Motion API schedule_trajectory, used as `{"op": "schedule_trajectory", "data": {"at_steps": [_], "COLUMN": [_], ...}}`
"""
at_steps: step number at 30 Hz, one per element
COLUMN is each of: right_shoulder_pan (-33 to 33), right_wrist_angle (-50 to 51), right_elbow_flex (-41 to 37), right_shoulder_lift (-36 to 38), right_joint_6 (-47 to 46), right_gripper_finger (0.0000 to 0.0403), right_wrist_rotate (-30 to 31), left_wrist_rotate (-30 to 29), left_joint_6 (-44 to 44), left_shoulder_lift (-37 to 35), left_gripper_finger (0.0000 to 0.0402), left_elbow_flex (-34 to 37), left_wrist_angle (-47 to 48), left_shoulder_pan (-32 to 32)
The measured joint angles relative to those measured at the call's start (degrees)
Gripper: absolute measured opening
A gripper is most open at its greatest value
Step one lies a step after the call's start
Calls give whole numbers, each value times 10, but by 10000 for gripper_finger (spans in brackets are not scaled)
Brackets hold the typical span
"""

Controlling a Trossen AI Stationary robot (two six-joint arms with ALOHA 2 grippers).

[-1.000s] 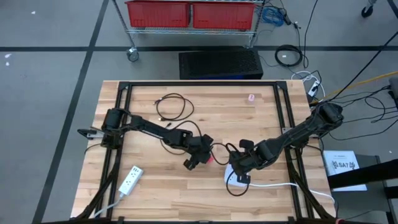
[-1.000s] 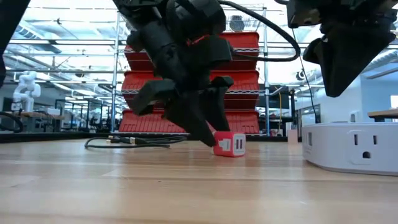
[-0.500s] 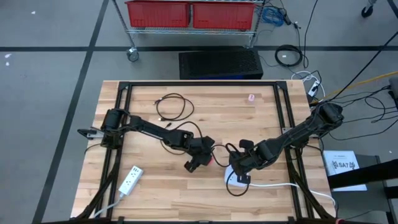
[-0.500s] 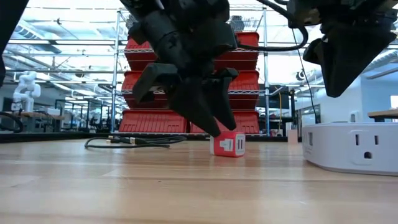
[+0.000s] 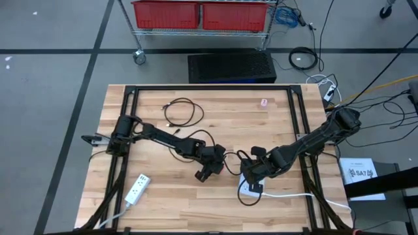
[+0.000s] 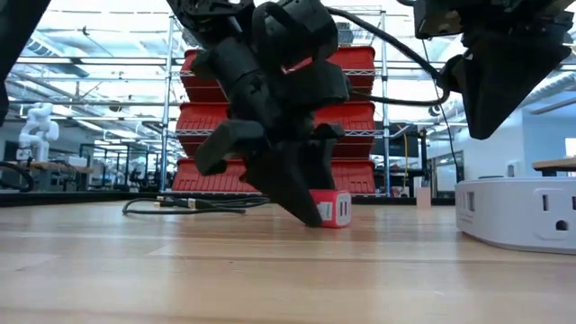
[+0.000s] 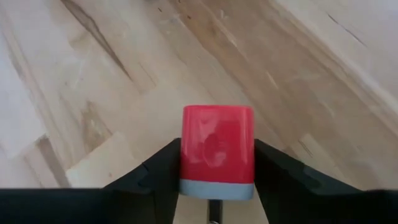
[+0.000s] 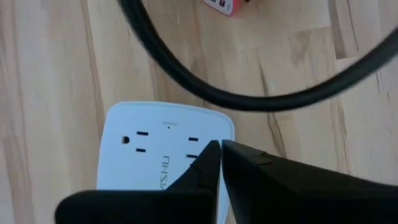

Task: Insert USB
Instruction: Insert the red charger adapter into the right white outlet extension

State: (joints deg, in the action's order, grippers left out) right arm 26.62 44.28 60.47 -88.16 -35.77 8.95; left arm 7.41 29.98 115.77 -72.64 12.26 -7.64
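Note:
A small red USB charger block (image 7: 217, 134) with a grey end lies on the wooden table near its middle. My left gripper (image 7: 217, 163) has come down over it, one finger on each side. In the low view the block (image 6: 338, 209) sits on the tabletop behind the left fingers (image 6: 301, 193). My right gripper (image 8: 218, 149) is shut and hangs just above a white round-cornered outlet hub (image 8: 165, 146) without touching it; in the low view it (image 6: 486, 99) is clear of the hub (image 6: 522, 214). A black cable (image 8: 205, 93) runs past the hub. My left gripper is closing on the red charger block at its two opposite side faces (image 7: 186, 155) with its two fingers (image 7: 163, 171). The fingers slant down onto it from the table's left. The block rests on the tabletop with its grey end toward the wrist.
A coiled black cable (image 5: 179, 111) lies at the far left of the table. A white power strip (image 5: 136, 189) lies near the front left corner and a small pink piece (image 5: 264, 102) at the far right. A black frame (image 5: 209, 88) rims the table.
My left gripper has sunk a little and edged toward the table's right, coming down over the red charger so that its fingers now flank the block. The block has turned slightly on the table. My right arm has kept still.

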Motion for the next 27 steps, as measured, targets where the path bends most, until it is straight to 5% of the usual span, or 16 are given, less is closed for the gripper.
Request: {"op": "schedule_trajectory", "data": {"at_steps": [6,12,16,20,27], "right_shoulder_pan": [5,33,68,108,159], "right_wrist_angle": [0,12,12,-6,-101], "right_elbow_flex": [0,0,0,-9,-66], "right_shoulder_lift": [1,29,49,59,62], "right_joint_6": [6,0,-15,-36,-88], "right_gripper_finger": [8,1,1,0,0], "right_wrist_rotate": [7,93,220,364,578], "left_wrist_rotate": [-1,-1,13,88,174], "left_joint_6": [-18,-27,-41,-72,-152], "left_shoulder_lift": [-10,-50,-84,-116,-141], "left_gripper_finger": [152,152,152,152,152], "left_elbow_flex": [0,0,4,36,131], "left_wrist_angle": [-3,-43,-97,-206,-515], "left_shoulder_pan": [0,3,13,29,57]}}
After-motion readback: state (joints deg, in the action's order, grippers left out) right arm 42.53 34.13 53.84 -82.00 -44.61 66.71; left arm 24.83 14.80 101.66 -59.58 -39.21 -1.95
